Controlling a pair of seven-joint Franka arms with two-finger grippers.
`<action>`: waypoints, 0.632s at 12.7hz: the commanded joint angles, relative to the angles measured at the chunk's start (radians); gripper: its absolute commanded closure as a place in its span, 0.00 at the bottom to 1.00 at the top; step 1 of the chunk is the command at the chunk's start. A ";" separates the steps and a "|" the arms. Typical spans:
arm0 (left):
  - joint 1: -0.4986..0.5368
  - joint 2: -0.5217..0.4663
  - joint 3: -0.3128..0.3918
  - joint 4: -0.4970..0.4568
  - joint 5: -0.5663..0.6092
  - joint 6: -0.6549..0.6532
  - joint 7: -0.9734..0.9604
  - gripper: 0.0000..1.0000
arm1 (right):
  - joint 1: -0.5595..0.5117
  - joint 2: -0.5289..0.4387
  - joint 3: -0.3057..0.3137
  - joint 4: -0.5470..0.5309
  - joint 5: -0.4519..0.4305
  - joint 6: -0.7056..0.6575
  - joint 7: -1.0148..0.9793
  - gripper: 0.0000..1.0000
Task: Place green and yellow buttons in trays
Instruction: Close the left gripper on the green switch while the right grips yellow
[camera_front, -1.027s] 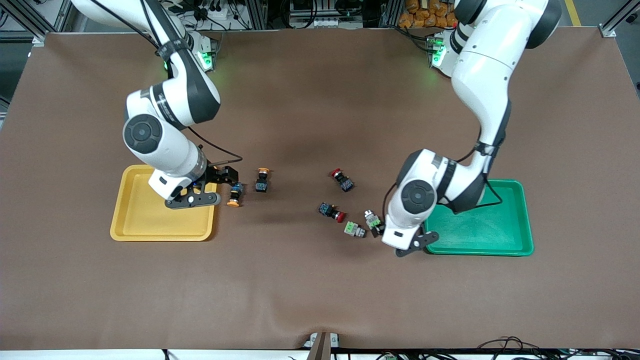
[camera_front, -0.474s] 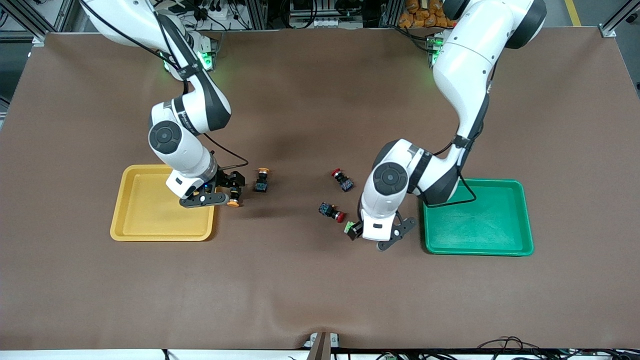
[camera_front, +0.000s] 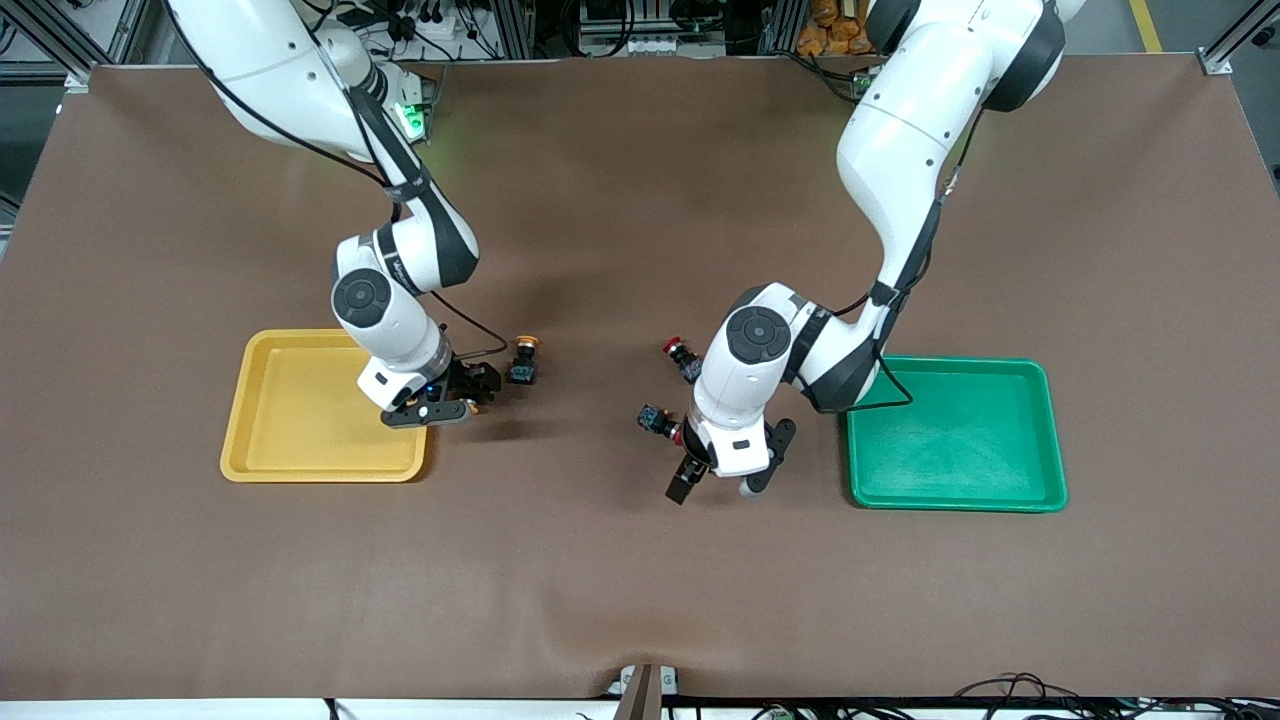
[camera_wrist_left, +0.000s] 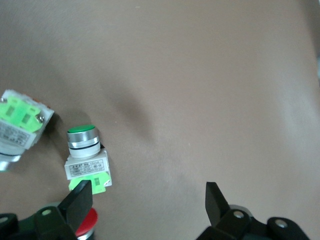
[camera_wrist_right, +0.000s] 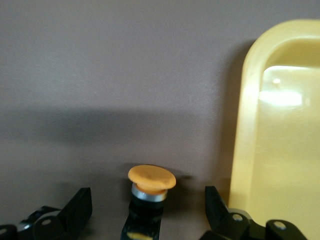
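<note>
Right end effector (camera_wrist_right: 145, 210) straddling yellow button (camera_wrist_right: 151, 181)

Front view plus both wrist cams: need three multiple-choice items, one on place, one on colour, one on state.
1. Where is the right pincer?
A. over the green tray
B. beside the yellow tray, around an orange-capped button
C. at the table edge

2. What colour is the cap between the right pincer's fingers?
A. orange-yellow
B. red
C. blue

3. How do the left pincer's jaws stand?
A. shut on a button
B. shut on nothing
C. open

Key: 1 B, the right pincer sits at the yellow tray rim, straddling the orange-capped button; 2 A, the right wrist view shows it; 3 C, the left pincer stands spread near a green button.
</note>
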 joint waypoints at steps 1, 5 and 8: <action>-0.010 0.016 0.017 0.022 0.017 0.017 -0.163 0.00 | 0.019 -0.008 -0.010 -0.012 0.010 0.017 -0.005 0.00; -0.013 -0.002 0.017 0.020 0.014 -0.116 -0.229 0.00 | 0.039 -0.008 -0.010 -0.018 0.010 0.031 0.008 0.45; -0.011 -0.007 0.014 0.020 0.023 -0.229 -0.229 0.00 | 0.055 -0.006 -0.011 -0.018 0.009 0.033 0.008 0.94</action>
